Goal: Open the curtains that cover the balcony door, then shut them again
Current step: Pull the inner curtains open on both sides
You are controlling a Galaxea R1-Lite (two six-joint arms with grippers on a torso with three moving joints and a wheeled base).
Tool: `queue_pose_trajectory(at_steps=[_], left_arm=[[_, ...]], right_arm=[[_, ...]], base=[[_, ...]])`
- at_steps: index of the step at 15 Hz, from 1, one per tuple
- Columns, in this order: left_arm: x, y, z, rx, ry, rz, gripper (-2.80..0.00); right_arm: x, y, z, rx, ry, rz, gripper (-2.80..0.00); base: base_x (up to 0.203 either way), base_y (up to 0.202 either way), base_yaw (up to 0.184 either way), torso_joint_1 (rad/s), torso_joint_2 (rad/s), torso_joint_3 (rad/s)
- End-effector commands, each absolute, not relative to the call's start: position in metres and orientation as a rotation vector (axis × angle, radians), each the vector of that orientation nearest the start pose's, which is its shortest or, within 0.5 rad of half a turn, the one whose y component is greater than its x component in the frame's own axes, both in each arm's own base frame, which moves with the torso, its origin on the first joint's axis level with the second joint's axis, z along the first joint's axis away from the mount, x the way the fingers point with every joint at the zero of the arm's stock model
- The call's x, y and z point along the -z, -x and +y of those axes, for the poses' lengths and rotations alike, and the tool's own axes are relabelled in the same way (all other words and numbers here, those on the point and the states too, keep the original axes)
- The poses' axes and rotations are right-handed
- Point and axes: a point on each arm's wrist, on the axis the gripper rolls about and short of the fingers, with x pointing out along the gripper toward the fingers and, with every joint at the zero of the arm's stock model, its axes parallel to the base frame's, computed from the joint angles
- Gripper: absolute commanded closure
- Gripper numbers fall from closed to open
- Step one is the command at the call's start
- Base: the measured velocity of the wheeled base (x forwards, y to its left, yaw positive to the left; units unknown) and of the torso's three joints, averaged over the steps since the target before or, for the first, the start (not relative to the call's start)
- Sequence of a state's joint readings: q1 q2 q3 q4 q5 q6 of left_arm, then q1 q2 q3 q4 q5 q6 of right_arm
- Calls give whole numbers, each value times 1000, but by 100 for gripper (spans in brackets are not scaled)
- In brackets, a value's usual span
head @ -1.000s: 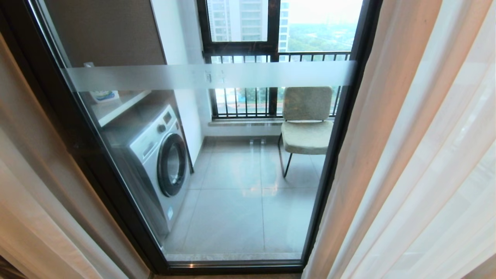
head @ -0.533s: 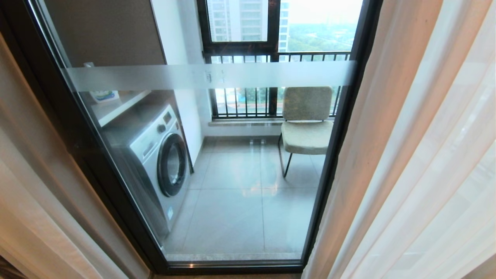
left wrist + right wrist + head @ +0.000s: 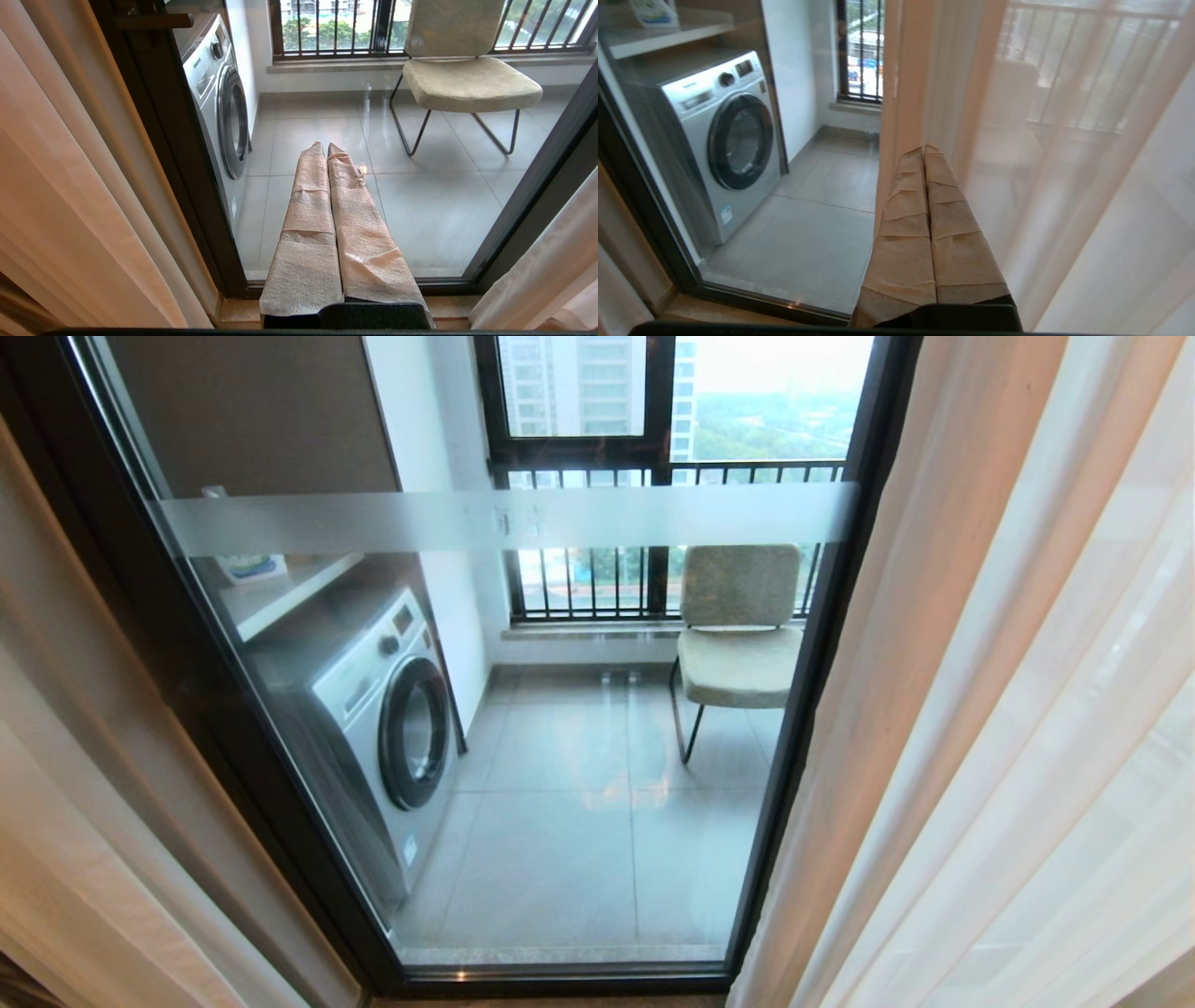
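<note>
The curtains are drawn apart to both sides: a beige panel (image 3: 75, 784) on the left and a white sheer panel (image 3: 980, 709) on the right. Between them the balcony door (image 3: 579, 821) shows its glass, dark frame (image 3: 812, 644) and frosted band (image 3: 373, 520). Neither gripper appears in the head view. My left gripper (image 3: 325, 145), its fingers wrapped in tan tape, is shut and empty, pointing at the door glass (image 3: 444, 200). My right gripper (image 3: 923, 149), also tape-wrapped, is shut and empty, just in front of the sheer curtain's inner edge (image 3: 1017, 140).
Behind the glass on the balcony stand a washing machine (image 3: 383, 709) under a shelf on the left and a padded chair (image 3: 738, 635) on the right. A dark-framed window with a bar railing (image 3: 597, 467) lies at the back.
</note>
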State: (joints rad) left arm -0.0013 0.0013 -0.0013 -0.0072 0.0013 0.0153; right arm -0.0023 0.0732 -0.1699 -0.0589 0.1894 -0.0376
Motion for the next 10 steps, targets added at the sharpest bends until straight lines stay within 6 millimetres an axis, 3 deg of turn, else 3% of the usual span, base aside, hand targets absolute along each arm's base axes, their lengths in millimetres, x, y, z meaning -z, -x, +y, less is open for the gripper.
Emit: queue_pose_trajectory(at_steps=[1,4,8,9,10], left_arm=[[-77,23,0,0,-15,-9,0],[-77,23,0,-1,-15,-9,0],[-76,23,0,0,-15,-8,0],[-76,23,0,-1,-14,-8,0],[-77,23,0,0,-14,-9,0]], right_arm=[[-161,22,6,-245,54,-130,0],[-198,1,7,-309,59,-117,0],[-243,-49,8,-359,74,-151,0],[-252,-61,8,-365,79,-168,-280],[-260,-70,8,-369,83,-183,-280]], base=[[0,0,0,0,0,0],[0,0,0,0,0,0],[0,0,0,0,0,0],[0,0,0,0,0,0],[0,0,0,0,0,0]])
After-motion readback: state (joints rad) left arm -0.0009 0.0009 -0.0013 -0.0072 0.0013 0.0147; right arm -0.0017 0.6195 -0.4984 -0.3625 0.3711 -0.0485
